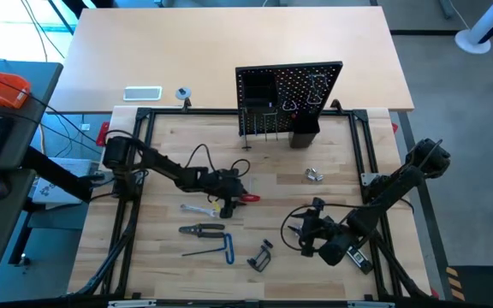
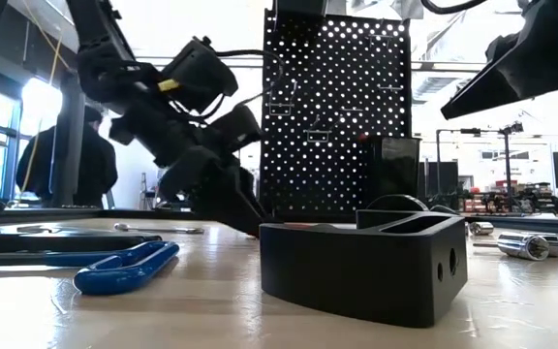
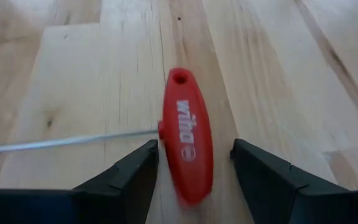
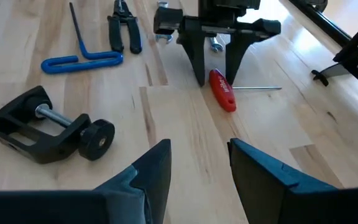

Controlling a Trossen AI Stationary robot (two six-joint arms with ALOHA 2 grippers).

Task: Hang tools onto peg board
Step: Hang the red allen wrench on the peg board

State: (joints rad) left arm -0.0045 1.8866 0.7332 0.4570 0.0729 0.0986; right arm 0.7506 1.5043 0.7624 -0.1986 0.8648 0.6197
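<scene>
Straddling the red-handled screwdriver (image 3: 186,149), the left gripper (image 3: 194,168) hangs low over the middle of the tabletop (image 1: 341,162) with its jaws wide and nothing held; the handle sits between the two fingers, not yet pinched. Handle's long axis runs roughly along the gripper's line of sight, so the fingers stand on either side of its width; the thin steel shaft sticks out sideways from the handle's middle. Left arm is plainly the nearer one. Right gripper (image 4: 197,168) waits nearer the front right corner, jaws apart and empty, facing the same tool from well apart. Clamp (image 1: 261,256), blue-handled hex key (image 1: 216,250), pliers (image 1: 202,229) and a wrench (image 1: 197,209) lie toward the front edge. Peg board (image 1: 289,96) stands upright at the back edge. Judgement: closing across the handle is the coming move.
</scene>
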